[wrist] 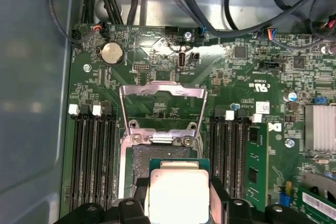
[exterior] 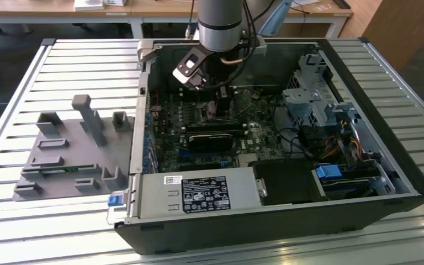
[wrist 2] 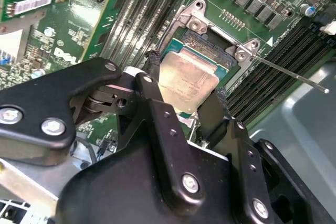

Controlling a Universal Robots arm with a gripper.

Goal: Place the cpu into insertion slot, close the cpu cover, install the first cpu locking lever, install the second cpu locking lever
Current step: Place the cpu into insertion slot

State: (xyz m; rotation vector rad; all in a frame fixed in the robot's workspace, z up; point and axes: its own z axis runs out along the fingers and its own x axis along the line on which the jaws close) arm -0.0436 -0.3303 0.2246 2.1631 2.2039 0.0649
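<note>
The cpu (wrist 2: pixel 185 85), a tan-grey square chip, sits between my two black fingers, and my gripper (wrist 2: pixel 186 77) is shut on its edges. It hangs just over the insertion slot (wrist 2: pixel 210 41), whose dark centre and silver rim show beyond the chip. In the first wrist view the cpu (wrist: pixel 178 184) covers the near part of the insertion slot (wrist: pixel 152 153). The cpu cover (wrist: pixel 163 88) stands swung back, with green board showing through its window. A thin locking lever (wrist 2: pixel 294 75) sticks out sideways from the socket corner. In the exterior view my gripper (exterior: pixel 222 102) reaches down into the open computer case.
Long black memory slots (wrist: pixel 92 161) flank the socket on both sides. A black card (exterior: pixel 212 141), a power supply (exterior: pixel 197 193) and a drive cage (exterior: pixel 315 96) crowd the case. Black cables (wrist: pixel 210 9) run along the board's edge. A grey fixture plate (exterior: pixel 72 149) lies outside.
</note>
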